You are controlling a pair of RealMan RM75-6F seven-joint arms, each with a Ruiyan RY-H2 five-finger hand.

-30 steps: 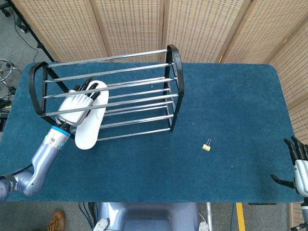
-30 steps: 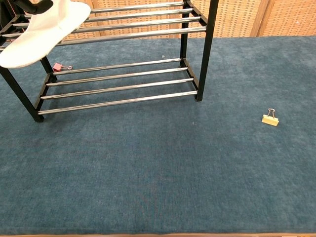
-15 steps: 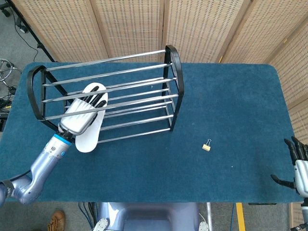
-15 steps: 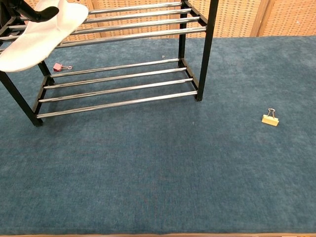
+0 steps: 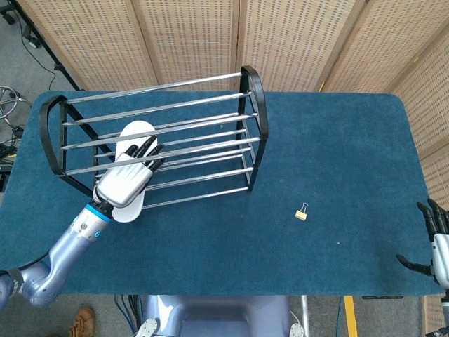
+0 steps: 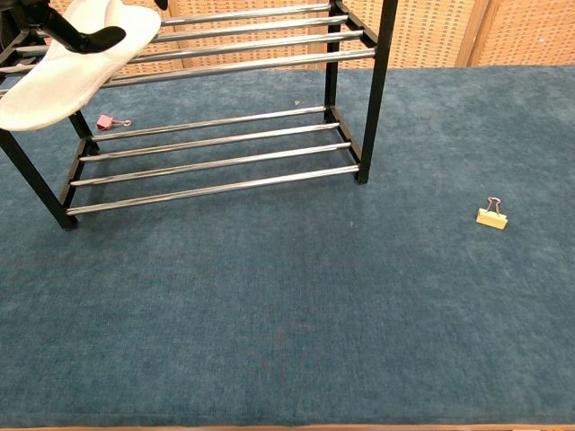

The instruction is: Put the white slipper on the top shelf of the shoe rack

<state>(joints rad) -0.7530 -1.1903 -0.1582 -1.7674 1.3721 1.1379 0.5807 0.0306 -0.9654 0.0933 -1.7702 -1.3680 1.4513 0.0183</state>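
The white slipper (image 5: 136,132) lies lengthwise across the top shelf of the black and chrome shoe rack (image 5: 254,105) near its left end. Its heel sticks out past the front bar. My left hand (image 5: 126,180) lies over the slipper's rear half without gripping it, fingers pointing toward the back bars. In the chest view the slipper (image 6: 54,85) slopes down over the front bar of the rack (image 6: 377,54), and a dark finger (image 6: 85,38) crosses it. My right hand (image 5: 438,247) hangs off the table's right edge, fingers spread, holding nothing.
A small yellow binder clip (image 5: 301,212) lies on the blue table cover right of the rack, also seen as the clip (image 6: 490,215) in the chest view. A pink clip (image 6: 106,121) lies under the rack's left end. Wicker screens stand behind the table.
My left hand has slid back toward the slipper's heel and the front bar. The slipper and rack shifted slightly left. The right hand has stayed put.
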